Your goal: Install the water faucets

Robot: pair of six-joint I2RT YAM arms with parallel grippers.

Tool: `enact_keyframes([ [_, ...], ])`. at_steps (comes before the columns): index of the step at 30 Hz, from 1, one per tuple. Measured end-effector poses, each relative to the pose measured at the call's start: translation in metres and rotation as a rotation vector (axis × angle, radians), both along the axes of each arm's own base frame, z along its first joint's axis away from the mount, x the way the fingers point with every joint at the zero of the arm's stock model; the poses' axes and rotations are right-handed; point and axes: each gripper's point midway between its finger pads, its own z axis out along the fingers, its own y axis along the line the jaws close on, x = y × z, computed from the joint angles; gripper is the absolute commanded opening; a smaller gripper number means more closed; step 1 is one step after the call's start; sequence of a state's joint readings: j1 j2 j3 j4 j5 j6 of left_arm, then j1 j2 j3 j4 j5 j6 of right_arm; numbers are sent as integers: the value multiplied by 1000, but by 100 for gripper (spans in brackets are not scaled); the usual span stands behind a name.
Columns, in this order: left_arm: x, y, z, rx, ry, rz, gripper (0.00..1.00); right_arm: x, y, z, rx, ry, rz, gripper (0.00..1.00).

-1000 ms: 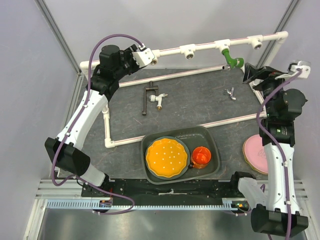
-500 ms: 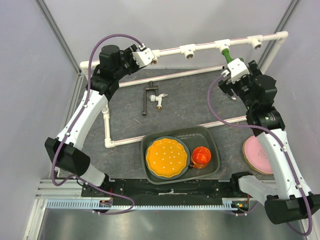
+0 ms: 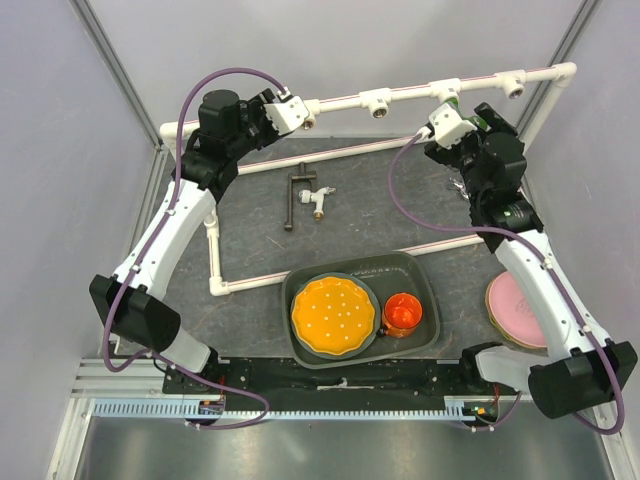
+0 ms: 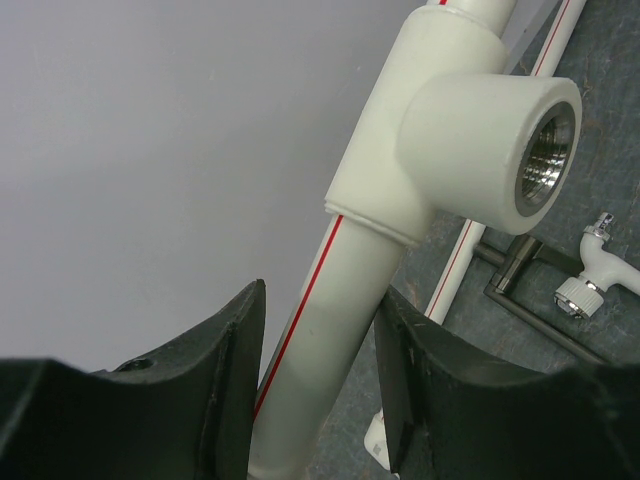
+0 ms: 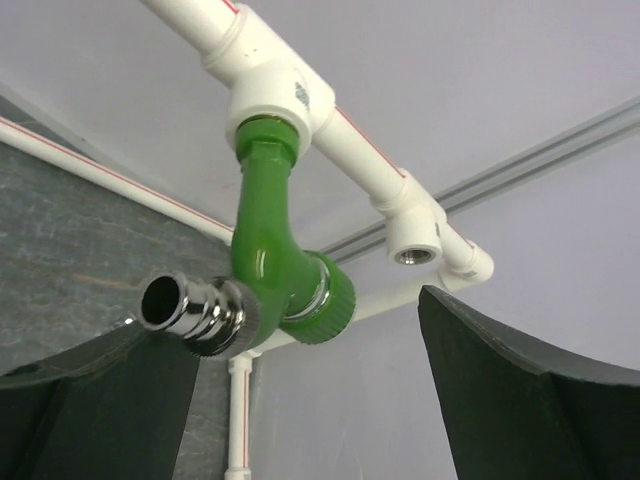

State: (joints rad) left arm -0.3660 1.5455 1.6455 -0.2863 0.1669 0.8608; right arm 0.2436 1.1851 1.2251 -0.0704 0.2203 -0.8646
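Two grippers, both up at the far pipe. My left gripper (image 4: pixel 320 300) is clamped on the white pipe (image 4: pixel 330 340), right beside an empty tee socket (image 4: pixel 480 130). The black-handled faucet (image 3: pixel 312 197) lies loose on the mat (image 3: pixel 390 210), well apart from both arms. My right gripper (image 5: pixel 308 320) is spread wide, with a finger on either side of the green faucet (image 5: pixel 270 240), not touching it. That faucet sits in its own tee (image 5: pixel 280 100), silver tip pointing toward the camera.

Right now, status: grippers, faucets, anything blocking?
Left gripper clamped on white pipe. Right gripper open around green faucet, seated in tee. Black-handled faucet on mat. Nothing blocking.
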Motion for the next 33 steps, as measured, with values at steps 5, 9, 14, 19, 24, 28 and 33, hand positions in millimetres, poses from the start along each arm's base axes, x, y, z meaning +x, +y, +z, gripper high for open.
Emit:
enact_keyframes([
  [5,0,0,0,0,0,0,2,9,-2,8,-2,-48,-22,74],
  [9,0,0,0,0,0,0,2,13,2,4,29,-45,-13,49],
  [14,0,0,0,-2,1,0,2,14,18,-6,177,-15,41,13],
  [19,0,0,0,-2,2,0,2,13,24,-7,478,-19,35,0],
  [24,-1,0,0,-2,4,1,2,11,25,-8,906,-51,7,0],
  [28,-3,0,0,-1,7,-1,2,12,22,-8,1388,-105,71,0],
  [33,-3,0,0,-2,8,-1,2,11,26,-8,1965,-140,257,5],
])
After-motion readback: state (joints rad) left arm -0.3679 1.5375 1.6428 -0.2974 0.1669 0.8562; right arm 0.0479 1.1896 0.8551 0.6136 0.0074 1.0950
